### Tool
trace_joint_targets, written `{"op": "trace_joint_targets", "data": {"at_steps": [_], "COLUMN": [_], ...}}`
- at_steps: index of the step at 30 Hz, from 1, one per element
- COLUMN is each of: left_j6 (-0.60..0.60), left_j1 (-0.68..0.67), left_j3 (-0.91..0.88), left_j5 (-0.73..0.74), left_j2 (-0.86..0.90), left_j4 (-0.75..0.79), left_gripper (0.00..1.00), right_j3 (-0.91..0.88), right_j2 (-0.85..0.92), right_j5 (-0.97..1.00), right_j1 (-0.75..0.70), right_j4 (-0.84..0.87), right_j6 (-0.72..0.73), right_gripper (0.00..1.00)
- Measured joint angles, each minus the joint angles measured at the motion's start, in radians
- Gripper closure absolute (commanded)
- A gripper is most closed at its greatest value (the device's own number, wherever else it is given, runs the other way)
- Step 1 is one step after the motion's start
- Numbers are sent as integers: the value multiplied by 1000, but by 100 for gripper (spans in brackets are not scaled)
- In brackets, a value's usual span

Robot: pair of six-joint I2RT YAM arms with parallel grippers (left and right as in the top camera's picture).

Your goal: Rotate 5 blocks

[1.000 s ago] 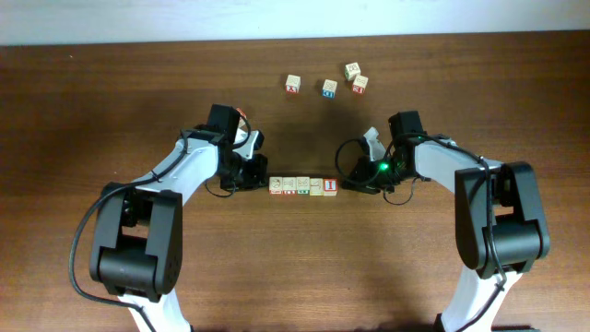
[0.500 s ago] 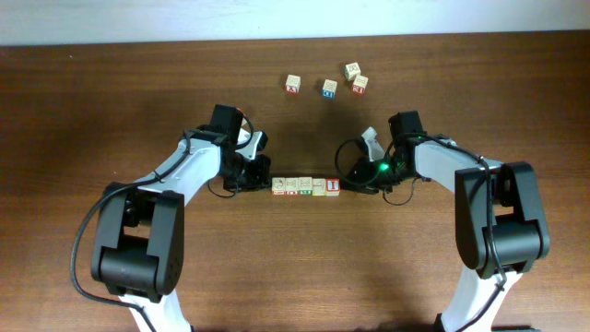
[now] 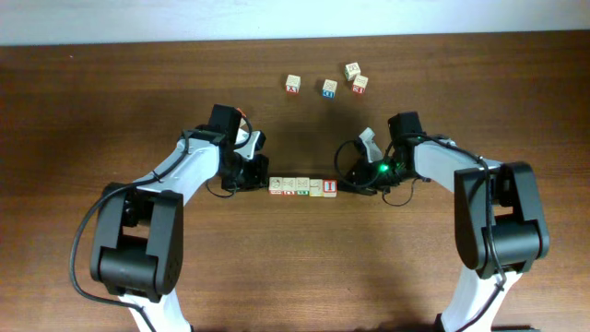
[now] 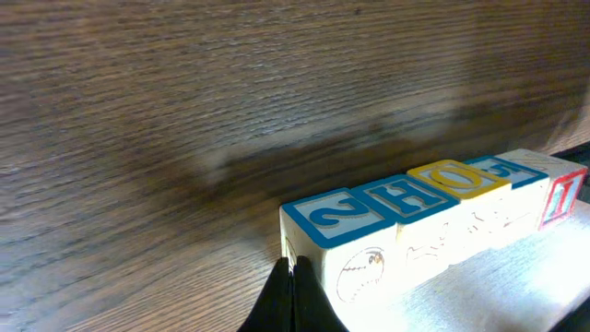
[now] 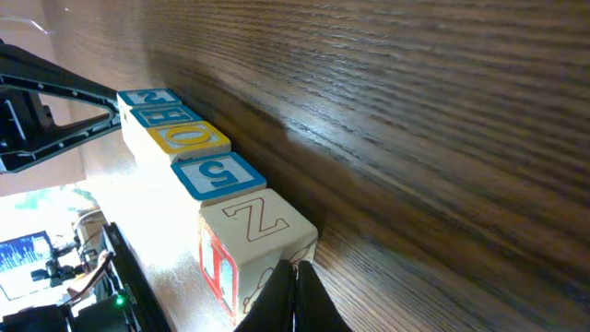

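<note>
- The blocks (image 3: 302, 187) lie mid-tabletop (image 3: 138, 92) in one touching row, its long axis running left to right between the arms.
- The left claw (image 3: 265, 183), pressed together, sits at the row's left end.
- The right claw (image 3: 342, 185), pressed together, sits at the right end.

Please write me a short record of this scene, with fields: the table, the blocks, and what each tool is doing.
table: dark wood
row: five blocks in one straight line, sides touching
left tool: shut, holds nothing, tip at the left end of the row, seems to touch it
right tool: shut, holds nothing, tip at the right end of the row
other blocks: four, loose, farther back, apart from the row
</note>
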Motion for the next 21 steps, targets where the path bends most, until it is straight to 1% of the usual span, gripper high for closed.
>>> {"op": "trace_joint_targets", "data": {"at_steps": [16, 21], "left_j6": [0, 0], "left_j1": [5, 5], "left_j3": [0, 0], "left_j5": [-12, -13], "left_j2": [0, 0], "left_j4": [0, -2], "left_gripper": [100, 100], "right_j3": [0, 0], "right_j2": [-1, -45], "right_j5": [-1, -8], "right_j1": [10, 10], "right_j4": [-1, -5], "right_j6": [8, 8], "right_gripper": [96, 96]}}
